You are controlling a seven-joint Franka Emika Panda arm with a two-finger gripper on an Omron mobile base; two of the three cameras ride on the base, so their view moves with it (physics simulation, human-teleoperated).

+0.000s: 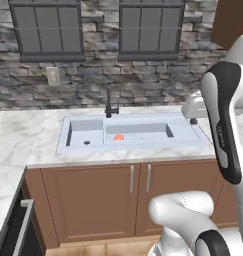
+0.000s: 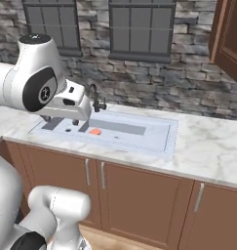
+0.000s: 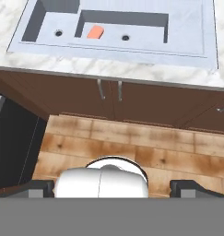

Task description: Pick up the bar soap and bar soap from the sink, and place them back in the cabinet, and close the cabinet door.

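A bright orange bar soap (image 1: 118, 137) (image 2: 95, 131) (image 3: 95, 32) lies flat in the pale grey-blue sink (image 1: 133, 146) (image 2: 169, 139) (image 3: 187, 51), in the basin next to the divider. The thin black faucet (image 1: 110, 105) (image 2: 95, 103) stands behind it. My gripper (image 2: 61, 119) (image 3: 112, 188) hangs high over the floor in front of the counter, apart from the soap, open with nothing between its fingers. The reddish-brown cabinet (image 1: 229, 22) (image 2: 231, 36) hangs at the upper right, and its door angles out from the wall.
Brown base doors with short silver handles (image 1: 132, 178) (image 2: 101, 175) run under the marble counter (image 1: 23, 135) (image 2: 207, 146). A black appliance (image 1: 13, 230) stands at the far left. Wooden floor (image 3: 132, 143) lies before the counter. The stone wall holds two windows.
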